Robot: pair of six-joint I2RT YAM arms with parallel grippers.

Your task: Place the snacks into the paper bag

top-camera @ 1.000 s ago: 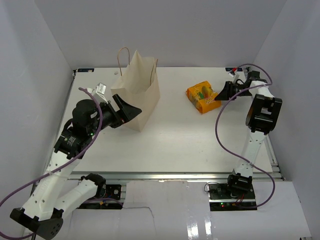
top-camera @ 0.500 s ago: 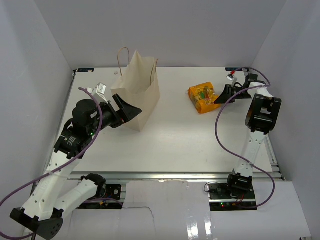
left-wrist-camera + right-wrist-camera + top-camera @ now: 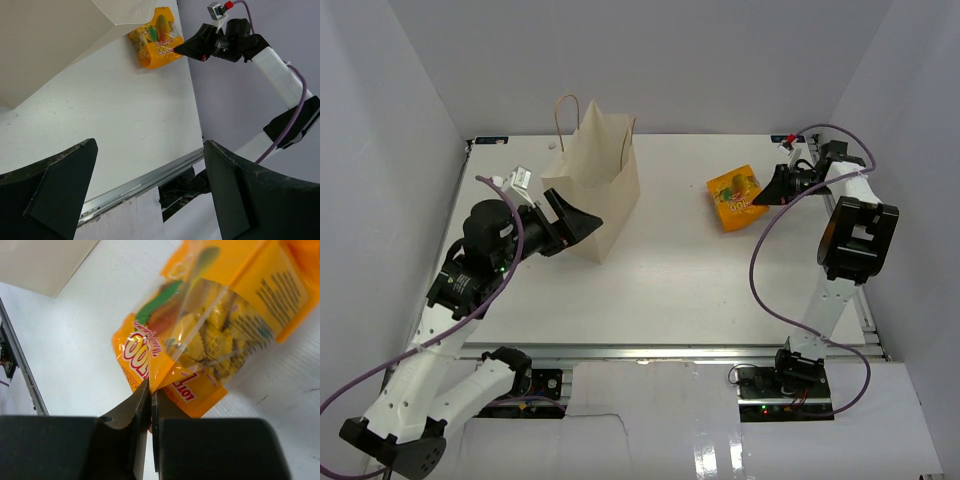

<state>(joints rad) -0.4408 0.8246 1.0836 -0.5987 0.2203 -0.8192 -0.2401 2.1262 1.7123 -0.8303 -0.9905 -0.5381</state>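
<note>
The orange snack pack [image 3: 735,197] hangs tilted from my right gripper [image 3: 762,197], which is shut on its edge; in the right wrist view the jaws [image 3: 151,390] pinch the pack's corner [image 3: 210,335] above the table. The tan paper bag [image 3: 598,182] stands upright at the back left with its loop handles up. My left gripper [image 3: 582,222] is open and empty, right beside the bag's near side. In the left wrist view the bag's wall [image 3: 60,45] fills the upper left, and the orange pack [image 3: 155,41] shows beyond it. The teal, purple and red packets are out of view.
The white table [image 3: 680,280] is walled on three sides. A metal rail [image 3: 670,350] runs along its near edge. The right arm's purple cable [image 3: 760,260] loops over the right side of the table.
My right gripper has lifted the orange pack off the table and tilted it; the pack has shifted slightly right. The left arm and the bag have not moved.
</note>
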